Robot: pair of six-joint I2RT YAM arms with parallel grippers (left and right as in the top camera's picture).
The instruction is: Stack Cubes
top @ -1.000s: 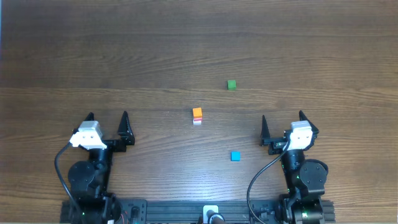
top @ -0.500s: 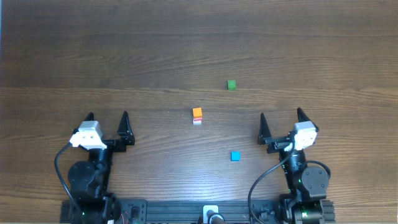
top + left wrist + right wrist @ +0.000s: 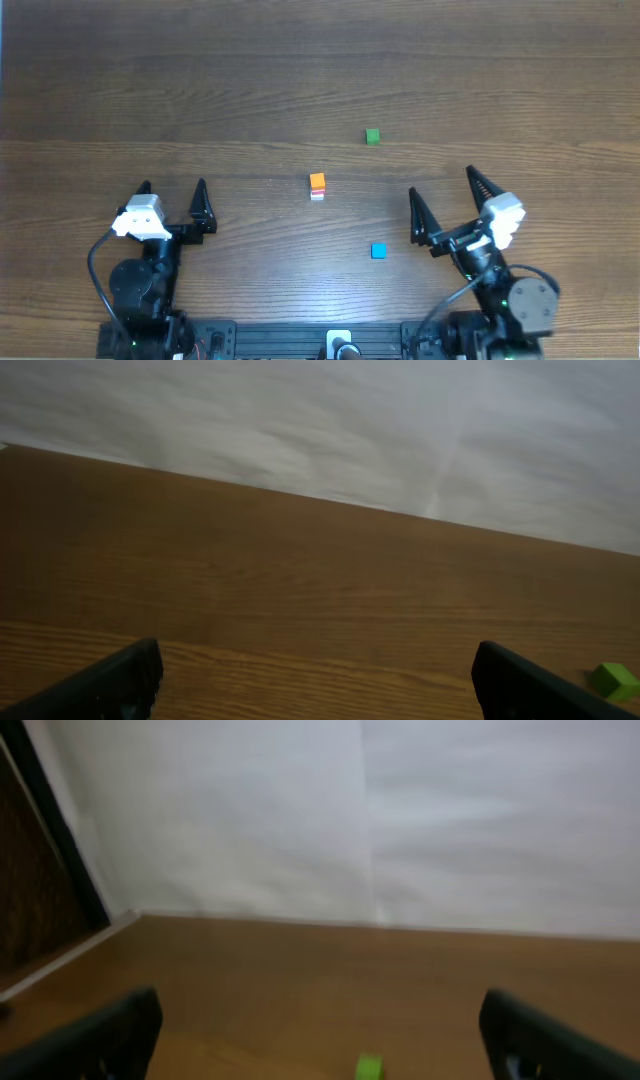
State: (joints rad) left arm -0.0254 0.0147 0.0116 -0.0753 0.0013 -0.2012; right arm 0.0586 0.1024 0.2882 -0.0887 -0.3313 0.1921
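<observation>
Top view: orange cube [image 3: 317,181] sits on a lower cube [image 3: 317,195] at centre. One tier done. Green cube [image 3: 372,136] at one o'clock and blue cube [image 3: 378,251] at five o'clock remain unstacked. Left gripper [image 3: 172,188] and right gripper [image 3: 441,182] are spread wide, holding nothing.

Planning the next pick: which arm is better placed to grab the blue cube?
Right: the right gripper, open, sits close beside the blue cube; the left gripper is much farther off.
</observation>
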